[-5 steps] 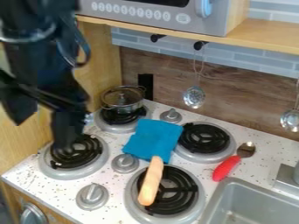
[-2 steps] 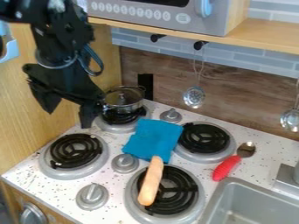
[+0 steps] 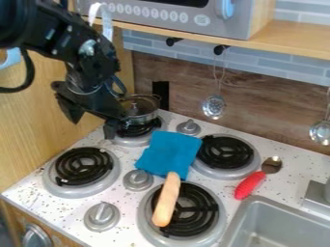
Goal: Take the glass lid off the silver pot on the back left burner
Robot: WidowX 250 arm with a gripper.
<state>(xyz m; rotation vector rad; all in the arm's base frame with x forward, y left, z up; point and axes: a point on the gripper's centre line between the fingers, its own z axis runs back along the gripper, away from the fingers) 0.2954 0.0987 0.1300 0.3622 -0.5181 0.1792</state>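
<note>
— Seeing the black two-finger pincer (image 3: 92, 126)?

— Yes, hanging at the left, pointing down beside the round metal pot (image 3: 143, 118) with the clear lid (image 3: 130, 101). Gaping wide and holding nothing, showing a gap between the fingers (image 3: 71, 112).

— Touching the pot?

— Overlapping its left edge from this angle, but not revealing any sure contact.

— And resting on what, that pot?

— Sitting upright on the black coil burner (image 3: 138, 130) at the back left, probably gaining steady support from the broad coils.

— Noticing the flat bright blue piece (image 3: 169, 150)?

— Yes, lying between the burners, with the long rounded tan stick (image 3: 166, 200) meeting its near edge and slanting over the front right burner (image 3: 199, 205). Possibly serving as its handle; not making out any join.

— Finding the metal spoon with the ribbed red handle (image 3: 250, 185)?

— Lying beside the grey sink (image 3: 241, 212), probably balancing easily on the speckled white table (image 3: 58, 212).

— And the perforated metal ladle (image 3: 214, 107)?

— Hanging below a black hook (image 3: 220, 49), likely saving room.
</note>
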